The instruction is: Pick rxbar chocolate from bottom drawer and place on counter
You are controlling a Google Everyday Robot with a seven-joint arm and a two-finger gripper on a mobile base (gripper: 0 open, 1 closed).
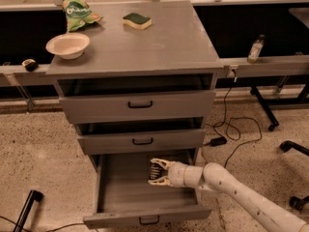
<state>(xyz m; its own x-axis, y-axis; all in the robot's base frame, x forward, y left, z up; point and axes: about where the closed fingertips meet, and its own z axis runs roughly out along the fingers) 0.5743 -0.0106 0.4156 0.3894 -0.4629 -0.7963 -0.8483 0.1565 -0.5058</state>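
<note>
The bottom drawer (145,220) is pulled out, with its grey floor showing. My gripper (154,172) reaches into it from the right, over the middle of the drawer floor. Its two pale fingers (160,163) close on the rxbar chocolate (155,171), a small dark bar with pale lines, held between the tips. The counter (159,45) is the flat grey top of the cabinet above.
On the counter are a white bowl (68,45), a green bag (78,12) and a green-topped sponge (136,20). The two upper drawers (140,105) are partly open. A bottle (256,48) stands on a ledge to the right. Cables (231,129) lie on the floor.
</note>
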